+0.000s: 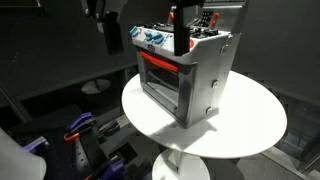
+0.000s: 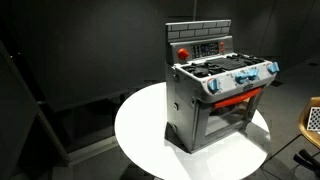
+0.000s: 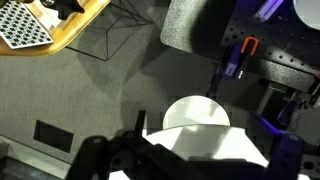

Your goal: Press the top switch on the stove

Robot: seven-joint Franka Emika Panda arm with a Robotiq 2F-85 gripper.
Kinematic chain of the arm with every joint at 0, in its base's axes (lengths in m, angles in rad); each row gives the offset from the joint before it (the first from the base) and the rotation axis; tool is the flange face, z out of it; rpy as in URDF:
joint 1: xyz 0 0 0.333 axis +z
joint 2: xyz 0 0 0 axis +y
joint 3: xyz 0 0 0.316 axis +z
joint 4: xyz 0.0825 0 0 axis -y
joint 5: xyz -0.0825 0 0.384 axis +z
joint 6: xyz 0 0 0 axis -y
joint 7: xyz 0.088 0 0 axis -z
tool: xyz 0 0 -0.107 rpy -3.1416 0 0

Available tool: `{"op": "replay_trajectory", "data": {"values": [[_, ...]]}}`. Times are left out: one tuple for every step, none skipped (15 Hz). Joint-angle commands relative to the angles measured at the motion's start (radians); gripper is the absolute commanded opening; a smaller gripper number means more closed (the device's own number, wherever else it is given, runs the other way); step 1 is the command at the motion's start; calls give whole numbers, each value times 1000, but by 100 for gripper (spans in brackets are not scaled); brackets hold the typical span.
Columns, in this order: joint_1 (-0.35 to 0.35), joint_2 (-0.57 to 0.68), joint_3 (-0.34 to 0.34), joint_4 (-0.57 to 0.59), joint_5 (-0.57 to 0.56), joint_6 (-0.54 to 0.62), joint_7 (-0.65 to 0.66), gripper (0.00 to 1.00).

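Note:
The stove (image 1: 185, 80) is a small silver-grey toy oven with a red-trimmed dark door, standing on a round white table (image 1: 250, 125). It shows in both exterior views (image 2: 215, 100). Its raised back panel (image 2: 205, 45) carries a red round button (image 2: 183, 54) and red marks, and blue knobs (image 2: 240, 82) line the front. Dark parts of my arm hang at the top of an exterior view (image 1: 182, 30), above the stove's top. In the wrist view my gripper (image 3: 205, 150) looks open and empty, high over the white table edge. The stove is out of the wrist view.
A wooden chair with a checkerboard (image 3: 30, 25) stands off to one side and also shows in an exterior view (image 2: 313, 118). Purple and blue gear (image 1: 80, 130) sits on the black mounting board beside the white table. Black curtains surround the scene.

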Motion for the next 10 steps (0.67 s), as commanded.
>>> {"op": "replay_trajectory", "data": {"values": [[10,-2,-8,2,-5,-5,6,100],[14,2,-6,7,1,-4,10,100],[20,6,-4,13,9,-3,15,100],[25,9,-3,18,16,-3,19,100],[33,14,0,24,25,-1,25,100],[41,16,2,28,35,2,31,100],[49,19,6,33,44,8,40,100],[58,23,10,39,54,13,48,100],[65,26,12,43,61,23,57,100],[73,34,16,50,72,38,71,100]]}}
